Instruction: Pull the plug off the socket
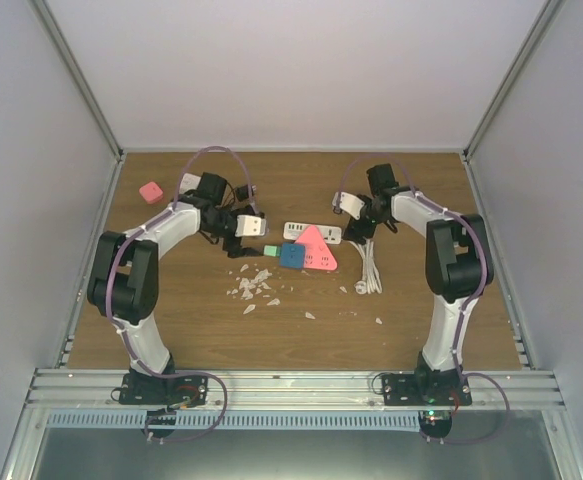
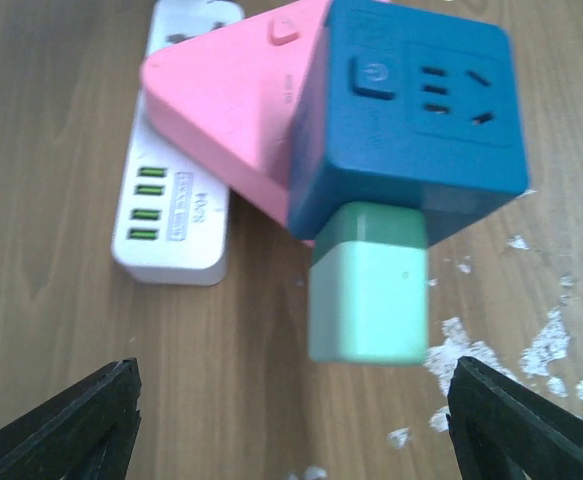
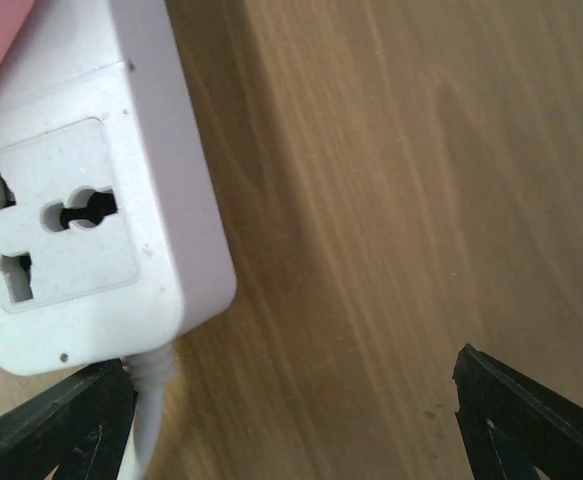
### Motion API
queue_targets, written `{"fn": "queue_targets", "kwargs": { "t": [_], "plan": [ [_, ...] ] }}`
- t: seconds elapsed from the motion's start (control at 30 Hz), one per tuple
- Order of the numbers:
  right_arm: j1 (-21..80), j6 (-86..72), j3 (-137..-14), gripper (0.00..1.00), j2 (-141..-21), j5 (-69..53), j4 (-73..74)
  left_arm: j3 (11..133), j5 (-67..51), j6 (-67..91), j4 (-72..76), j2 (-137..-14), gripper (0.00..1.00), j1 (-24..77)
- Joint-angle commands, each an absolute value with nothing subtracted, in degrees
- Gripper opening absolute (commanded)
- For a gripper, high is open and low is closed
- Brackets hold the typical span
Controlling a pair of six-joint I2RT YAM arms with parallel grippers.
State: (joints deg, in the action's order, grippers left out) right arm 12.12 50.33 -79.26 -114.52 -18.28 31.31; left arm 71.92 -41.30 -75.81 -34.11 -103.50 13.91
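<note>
A mint-green plug point(image 2: 369, 285) sits seated in one side face of a blue cube socket point(image 2: 411, 110), near the middle of the wooden surface point(image 1: 191, 330). The cube's upward face shows a power button and a set of socket slots. The cube rests against a pink triangular power strip point(image 2: 226, 110), which in turn overlaps the middle of a white power strip point(image 2: 176, 205) whose four green-lit USB ports face up.

The left end effector point(image 2: 291, 420) hovers just short of the plug with its jaws spread wide and holding nothing; the two black fingertips point(image 2: 76, 425) frame the plug from either side without touching it. White flakes point(image 2: 561, 350) litter the wood beside the plug.

At one end of the white strip, the right end effector point(image 3: 291, 420) is likewise spread apart and empty, looking down on a universal outlet and the point where the cord leaves the housing. A bundled white cable point(image 1: 368, 272) lies near the right arm, and a small pink block point(image 1: 151, 192) sits well apart at the far left.
</note>
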Motion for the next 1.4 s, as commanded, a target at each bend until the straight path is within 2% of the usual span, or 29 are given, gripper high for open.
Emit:
{"fn": "queue_targets", "kwargs": {
  "t": [0.0,0.27,0.4,0.57,0.93,1.17,1.37],
  "plan": [
    [10.3,52.1,-81.3,0.88,-113.8,-19.7,28.4,69.0,-42.5,-78.3,-33.0,-100.3,0.83,15.7],
    [8.0,57.5,-73.3,0.94,-102.8,-31.4,28.5,62.2,-42.4,-75.1,-26.2,-96.4,0.79,16.9],
    [9.2,58.7,-71.0,0.99,-99.0,-39.5,30.4,57.4,-40.9,-74.0,-20.9,-93.8,0.79,18.2],
    [12.6,56.4,-68.8,1.0,-96.4,-43.7,29.4,54.6,-39.5,-71.2,-16.0,-92.5,0.78,18.6],
    [22.2,55.5,-57.7,1.0,-89.7,-41.5,16.9,50.5,-39.0,-68.7,-6.7,-91.3,0.8,18.5],
    [25.8,55.7,-60.9,1.0,-94.1,-39.3,18.3,51.7,-42.5,-68.7,-7.0,-93.6,0.78,18.7],
    [28.1,58.5,-59.3,1.0,-94.6,-37.4,15.3,52.6,-42.2,-69.6,-6.4,-95.0,0.69,18.7]
  ]
}}
